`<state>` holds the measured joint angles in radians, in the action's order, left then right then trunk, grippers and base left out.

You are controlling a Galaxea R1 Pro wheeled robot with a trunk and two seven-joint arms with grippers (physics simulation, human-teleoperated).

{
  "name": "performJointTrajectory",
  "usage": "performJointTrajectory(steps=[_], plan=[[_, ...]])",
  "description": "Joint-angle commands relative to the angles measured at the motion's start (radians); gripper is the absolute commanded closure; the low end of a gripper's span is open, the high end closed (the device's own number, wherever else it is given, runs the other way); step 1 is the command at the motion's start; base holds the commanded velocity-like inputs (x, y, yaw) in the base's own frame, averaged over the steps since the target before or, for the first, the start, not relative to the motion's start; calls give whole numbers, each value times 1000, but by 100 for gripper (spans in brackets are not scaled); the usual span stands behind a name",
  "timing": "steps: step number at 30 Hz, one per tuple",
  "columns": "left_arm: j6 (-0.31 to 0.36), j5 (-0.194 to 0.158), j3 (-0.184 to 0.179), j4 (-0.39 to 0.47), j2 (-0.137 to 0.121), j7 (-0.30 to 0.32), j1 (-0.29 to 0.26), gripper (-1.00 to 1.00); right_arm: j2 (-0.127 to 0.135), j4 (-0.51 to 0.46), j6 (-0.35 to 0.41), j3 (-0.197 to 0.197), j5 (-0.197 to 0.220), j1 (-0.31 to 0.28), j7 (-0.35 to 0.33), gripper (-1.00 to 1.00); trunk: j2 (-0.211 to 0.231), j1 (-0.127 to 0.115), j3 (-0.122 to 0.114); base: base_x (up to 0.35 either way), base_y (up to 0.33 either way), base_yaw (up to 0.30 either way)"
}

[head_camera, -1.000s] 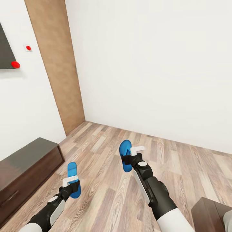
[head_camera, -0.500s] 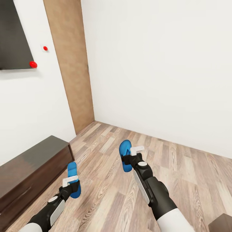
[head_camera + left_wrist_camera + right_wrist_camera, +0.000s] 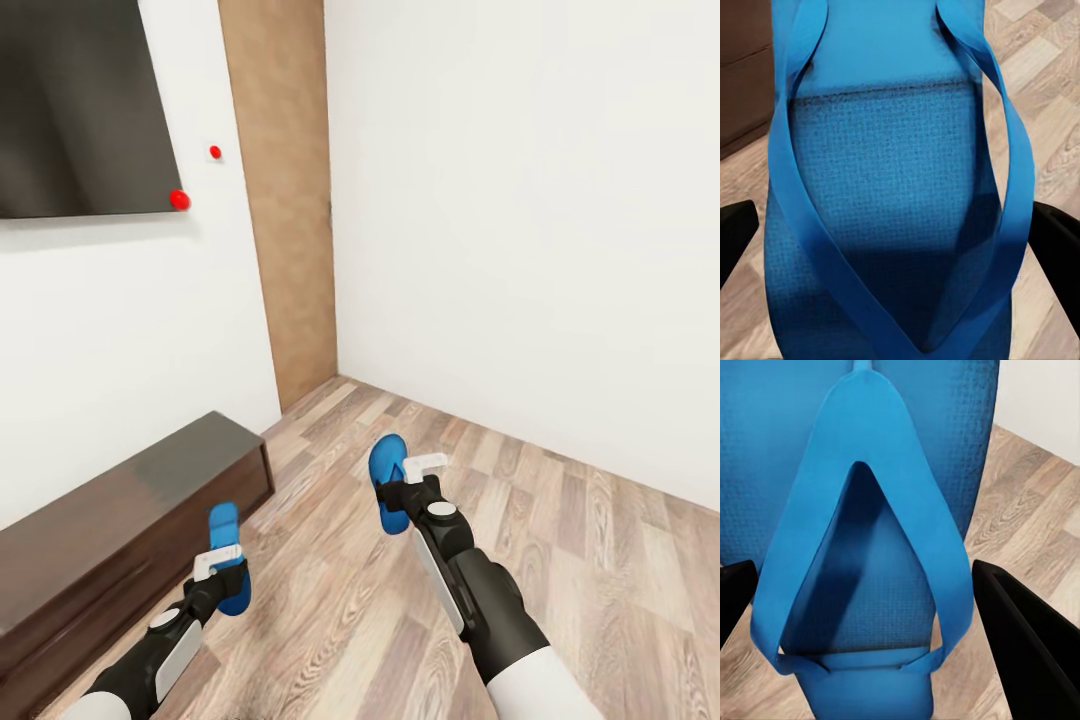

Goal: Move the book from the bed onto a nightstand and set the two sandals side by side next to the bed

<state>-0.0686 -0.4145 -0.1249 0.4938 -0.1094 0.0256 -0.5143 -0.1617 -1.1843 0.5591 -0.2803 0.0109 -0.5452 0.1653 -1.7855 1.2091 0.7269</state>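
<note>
Sandals ride with me: my left gripper (image 3: 222,572) is clamped on one blue sandal (image 3: 227,555), my right gripper (image 3: 408,487) on the other sandal (image 3: 386,486), both above the plank floor (image 3: 560,560) beside the long dark cabinet (image 3: 110,540).

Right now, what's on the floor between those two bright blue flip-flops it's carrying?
Nothing: in the head view, bare wood-plank floor separates the bright blue flip-flop on the left from the bright blue flip-flop on the right.

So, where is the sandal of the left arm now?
In the head view the left sandal is at the lower left, held off the floor in the left pincer, just beside the long dark cabinet.
</note>
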Motion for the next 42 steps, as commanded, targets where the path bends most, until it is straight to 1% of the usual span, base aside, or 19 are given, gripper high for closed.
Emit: performJointTrajectory(steps=[1,7,10,15,25,33,42], plan=[[-5,-10,-7,-1,-1,1,-1,100,0,-1,5,-2,1,0,6,100,0,0,1,13,7,292],[-5,-10,-12,-1,-1,1,-1,100,0,-1,5,-2,1,-1,6,100,0,0,1,6,4,292],[-5,-10,-27,-1,-1,1,-1,100,0,-1,5,-3,1,-1,6,100,0,0,1,2,1,292],[-5,-10,-39,-1,-1,1,-1,100,0,-1,5,-3,1,0,6,100,0,0,1,1,0,292],[-5,-10,-44,-1,0,1,0,100,-1,9,5,-4,1,-1,6,100,0,0,1,0,0,292],[-5,-10,-44,-1,0,1,0,100,-1,19,4,-21,1,-1,7,100,0,0,1,0,0,292],[-5,-10,-48,-1,0,1,0,100,-1,21,5,-25,1,-1,7,100,0,0,1,0,0,292]])
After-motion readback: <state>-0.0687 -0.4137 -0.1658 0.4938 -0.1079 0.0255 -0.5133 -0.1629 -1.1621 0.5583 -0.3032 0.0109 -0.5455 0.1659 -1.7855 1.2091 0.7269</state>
